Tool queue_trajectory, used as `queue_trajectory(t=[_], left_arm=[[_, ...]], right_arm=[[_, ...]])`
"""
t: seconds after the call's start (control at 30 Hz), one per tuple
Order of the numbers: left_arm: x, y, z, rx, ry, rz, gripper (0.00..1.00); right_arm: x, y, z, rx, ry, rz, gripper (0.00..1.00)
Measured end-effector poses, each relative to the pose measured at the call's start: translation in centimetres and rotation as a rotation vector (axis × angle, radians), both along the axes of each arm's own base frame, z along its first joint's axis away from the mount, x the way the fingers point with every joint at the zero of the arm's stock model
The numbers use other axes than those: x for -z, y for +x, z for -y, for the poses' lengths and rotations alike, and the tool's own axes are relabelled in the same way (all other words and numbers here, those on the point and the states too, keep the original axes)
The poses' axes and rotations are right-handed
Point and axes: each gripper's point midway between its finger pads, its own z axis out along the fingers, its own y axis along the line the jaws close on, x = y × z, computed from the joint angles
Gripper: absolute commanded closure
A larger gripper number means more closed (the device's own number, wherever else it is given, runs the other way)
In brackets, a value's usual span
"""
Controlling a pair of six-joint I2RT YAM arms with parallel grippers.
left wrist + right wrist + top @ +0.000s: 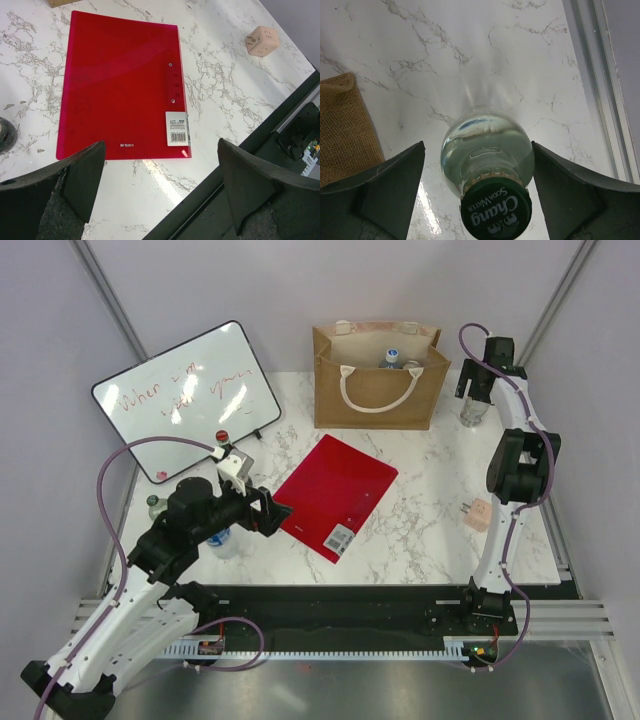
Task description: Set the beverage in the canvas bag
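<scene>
The canvas bag point(378, 390) stands upright at the back middle of the table, tan with white loop handles, and bottle tops point(392, 357) show inside it. Its woven corner shows at the left of the right wrist view point(340, 130). A clear glass soda-water bottle point(487, 150) with a dark green cap point(496, 210) stands just right of the bag point(470, 417). My right gripper point(477, 150) is open, its fingers on either side of the bottle's shoulder and apart from it. My left gripper point(161, 150) is open and empty, over the table at the red folder's near edge.
A red plastic folder point(335, 495) lies mid-table point(120, 85). A whiteboard point(185, 395) leans at the back left. A peach plug cube point(480, 513) sits at the right point(261, 41). Small bottles point(223, 437) stand near the left arm. The table's front edge point(235, 150) is close.
</scene>
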Motion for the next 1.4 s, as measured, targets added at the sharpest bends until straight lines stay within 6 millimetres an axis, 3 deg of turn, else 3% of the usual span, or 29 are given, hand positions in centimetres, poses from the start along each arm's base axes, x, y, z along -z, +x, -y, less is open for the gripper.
queue_trajectory(t=[0.2, 0.53, 0.7, 0.8, 0.97, 1.17, 1.3, 1.4], left_arm=[[0.1, 0.1, -0.1, -0.007, 0.003, -0.001, 0.0], [0.1, 0.2, -0.2, -0.014, 0.005, 0.001, 0.0], [0.0, 0.2, -0.2, -0.014, 0.004, 0.003, 0.0], [-0.1, 0.2, -0.2, -0.013, 0.002, 0.005, 0.0], [-0.4, 0.0, -0.3, -0.013, -0.005, 0.017, 0.0], [-0.6, -0.1, -0.3, -0.011, -0.011, 0.025, 0.0], [-0.7, -0.2, -0.3, -0.009, -0.012, 0.025, 0.0], [-0.6, -0.2, -0.2, -0.005, -0.013, 0.024, 0.0]], right_arm=[[0.2, 0.5, 0.2, -0.01, -0.013, 0.011, 0.14], [0.2, 0.8, 0.9, -0.013, -0.02, 0.031, 0.45], [0.1, 0.7, 0.8, -0.016, -0.021, 0.052, 0.54], [0.0, -0.4, 0.4, -0.015, -0.01, 0.051, 0.57], [0.2, -3.6, -1.0, -0.016, 0.01, 0.023, 0.57], [0.5, -7.4, -4.7, -0.059, 0.008, -0.006, 0.53], [0.5, -9.0, -7.1, -0.107, 0.014, -0.006, 0.32], [0.5, -9.9, -7.9, -0.127, 0.025, 0.001, 0.22]])
